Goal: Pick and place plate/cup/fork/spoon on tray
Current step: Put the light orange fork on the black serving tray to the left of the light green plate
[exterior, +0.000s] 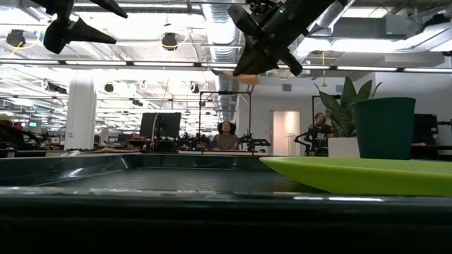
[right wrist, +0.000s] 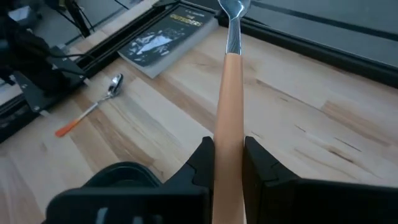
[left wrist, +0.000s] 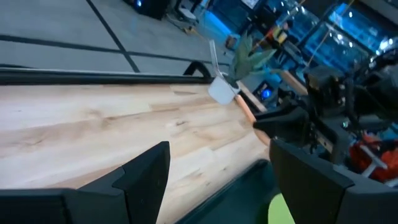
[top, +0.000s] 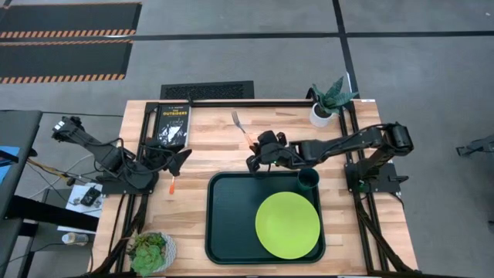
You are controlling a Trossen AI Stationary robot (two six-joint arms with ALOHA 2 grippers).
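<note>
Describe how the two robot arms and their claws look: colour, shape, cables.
Both arms are dark, near-black, built of jointed segments. The left claw ends in two tapering, wedge-shaped black fingers. The right claw has two blunt black fingers on a chunky wrist block. Loose black cables trail by the left arm's base. No markings are legible.

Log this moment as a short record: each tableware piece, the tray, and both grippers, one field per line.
tray: on the table, near edge
plate: flat in the tray, right half
cup: upright in the tray's far right corner
fork: clamped by the handle, lifted off the table, tines pointing away from the gripper
spoon: lying on the bare wood, outside the tray
right gripper: shut on the fork, over the tray's far edge
left gripper: open, empty, raised beside the spoon
</note>
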